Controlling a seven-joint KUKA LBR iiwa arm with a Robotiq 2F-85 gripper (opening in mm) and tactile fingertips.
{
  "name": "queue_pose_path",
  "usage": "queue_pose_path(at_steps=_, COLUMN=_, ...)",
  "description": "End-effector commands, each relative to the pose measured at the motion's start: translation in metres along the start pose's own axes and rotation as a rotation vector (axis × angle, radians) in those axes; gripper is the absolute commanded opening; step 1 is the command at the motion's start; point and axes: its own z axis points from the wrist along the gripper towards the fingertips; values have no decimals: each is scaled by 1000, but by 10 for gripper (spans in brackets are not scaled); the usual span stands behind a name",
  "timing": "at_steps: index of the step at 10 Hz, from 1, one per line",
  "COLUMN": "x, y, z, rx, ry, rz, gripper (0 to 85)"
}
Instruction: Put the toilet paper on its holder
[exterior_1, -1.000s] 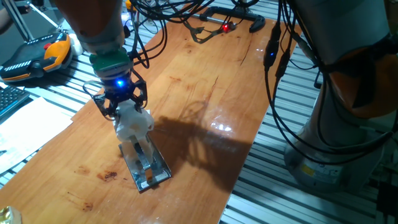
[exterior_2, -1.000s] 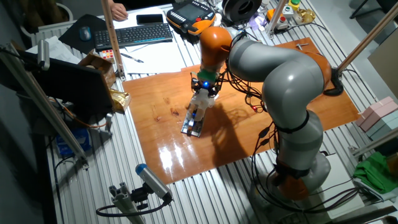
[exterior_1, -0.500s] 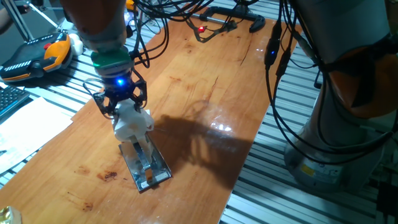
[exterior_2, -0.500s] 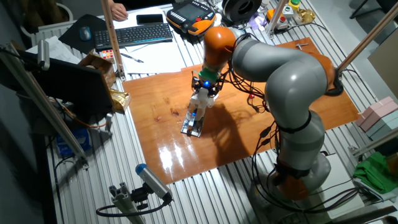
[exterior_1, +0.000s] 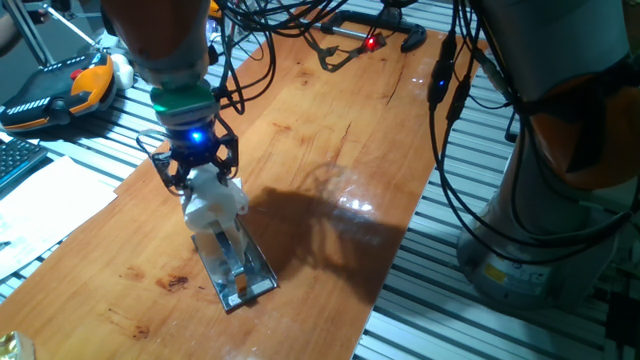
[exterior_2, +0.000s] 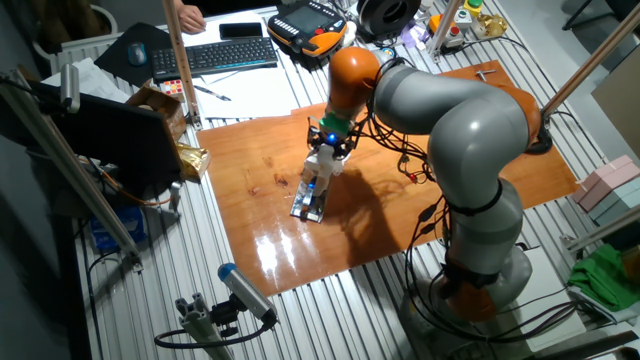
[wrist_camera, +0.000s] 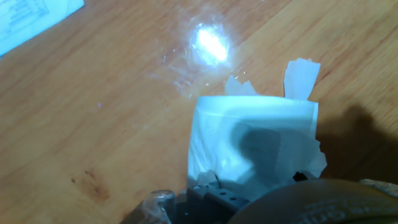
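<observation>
My gripper (exterior_1: 204, 182) is shut on the toilet paper (exterior_1: 212, 202), a small white roll with a torn loose end. It hangs just above the far end of the holder (exterior_1: 236, 264), a shiny grey metal plate with a raised bar tipped orange-brown. In the other fixed view the gripper (exterior_2: 325, 155) holds the roll (exterior_2: 322, 165) over the holder (exterior_2: 310, 201). The hand view shows the toilet paper (wrist_camera: 252, 146) at the lower middle, with parts of the gripper along the bottom edge and the holder out of sight.
The wooden table (exterior_1: 330, 150) carries cables at its far end. A teach pendant (exterior_1: 60, 90) and papers (exterior_1: 40, 210) lie left of the table. A keyboard (exterior_2: 215, 55) lies beyond it. The robot's base (exterior_2: 480, 270) stands at the right.
The gripper and the roll have shifted very slightly towards the holder; the arm and its cables have shifted slightly too.
</observation>
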Motion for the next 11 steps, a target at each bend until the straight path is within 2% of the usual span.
queue_pose_path(at_steps=1, x=0, y=0, z=-1, rx=7, ry=4, rz=-10, gripper=160)
queue_pose_path(at_steps=3, x=0, y=-1, z=-1, rx=26, ry=5, rz=-39, gripper=163)
queue_pose_path(at_steps=4, x=0, y=-1, z=-2, rx=29, ry=22, rz=-59, gripper=163)
queue_pose_path(at_steps=5, x=1, y=-2, z=-4, rx=17, ry=40, rz=-64, gripper=163)
queue_pose_path(at_steps=9, x=0, y=-1, z=-3, rx=7, ry=54, rz=-41, gripper=157)
queue_pose_path(at_steps=11, x=0, y=-1, z=-2, rx=23, ry=65, rz=-40, gripper=143)
